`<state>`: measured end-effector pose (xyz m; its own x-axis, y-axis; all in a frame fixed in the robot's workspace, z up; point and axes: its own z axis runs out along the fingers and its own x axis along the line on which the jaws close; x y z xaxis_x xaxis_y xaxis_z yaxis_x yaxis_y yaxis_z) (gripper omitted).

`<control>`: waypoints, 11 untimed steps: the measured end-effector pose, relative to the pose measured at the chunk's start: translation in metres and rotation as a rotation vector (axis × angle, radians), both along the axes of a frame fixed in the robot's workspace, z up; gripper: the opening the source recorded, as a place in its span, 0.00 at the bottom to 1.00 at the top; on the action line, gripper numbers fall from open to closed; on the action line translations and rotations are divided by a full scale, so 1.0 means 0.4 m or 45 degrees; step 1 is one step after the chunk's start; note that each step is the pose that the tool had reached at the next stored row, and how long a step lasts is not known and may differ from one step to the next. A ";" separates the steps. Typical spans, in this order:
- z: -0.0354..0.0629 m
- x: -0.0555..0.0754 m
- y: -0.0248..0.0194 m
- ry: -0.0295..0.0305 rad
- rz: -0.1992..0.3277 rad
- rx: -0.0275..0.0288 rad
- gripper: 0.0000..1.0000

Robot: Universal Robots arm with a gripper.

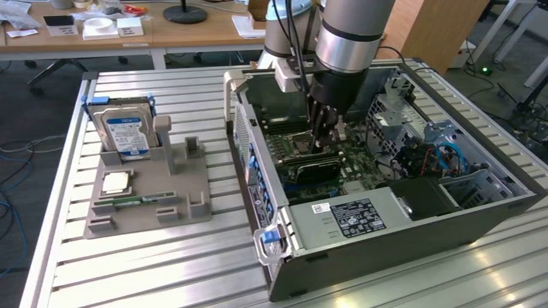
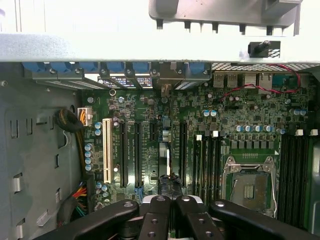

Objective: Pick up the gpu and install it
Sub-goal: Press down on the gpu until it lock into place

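Observation:
The gpu (image 2: 164, 162) shows edge-on in the wrist view as a thin green card. It stands upright over the black expansion slots of the motherboard (image 2: 200, 107). In the exterior view the gpu (image 1: 310, 169) is a dark block low inside the open computer case (image 1: 411, 221). My gripper (image 1: 324, 145) reaches straight down into the case. The gripper (image 2: 171, 196) has its two black inner fingers (image 2: 156, 210) drawn close together on the card's top edge. Whether the card's connector sits in a slot is hidden.
A grey fixture tray (image 1: 184, 212) at the exterior view's left holds a silver hard drive (image 1: 125, 132), a processor chip (image 1: 115, 183) and a RAM stick (image 1: 128, 201). Around the gripper are the case walls, the power supply (image 1: 355, 217), the drive cage (image 1: 402, 109) and the bare processor socket (image 2: 248, 186).

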<state>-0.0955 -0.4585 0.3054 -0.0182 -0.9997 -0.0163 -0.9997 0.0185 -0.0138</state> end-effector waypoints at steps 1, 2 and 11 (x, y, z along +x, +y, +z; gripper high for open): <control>0.000 0.000 0.000 0.0000 0.000 0.0000 0.11; 0.000 0.000 0.000 0.0000 0.000 0.0000 0.11; -0.006 0.000 0.000 0.0001 0.000 -0.0001 0.11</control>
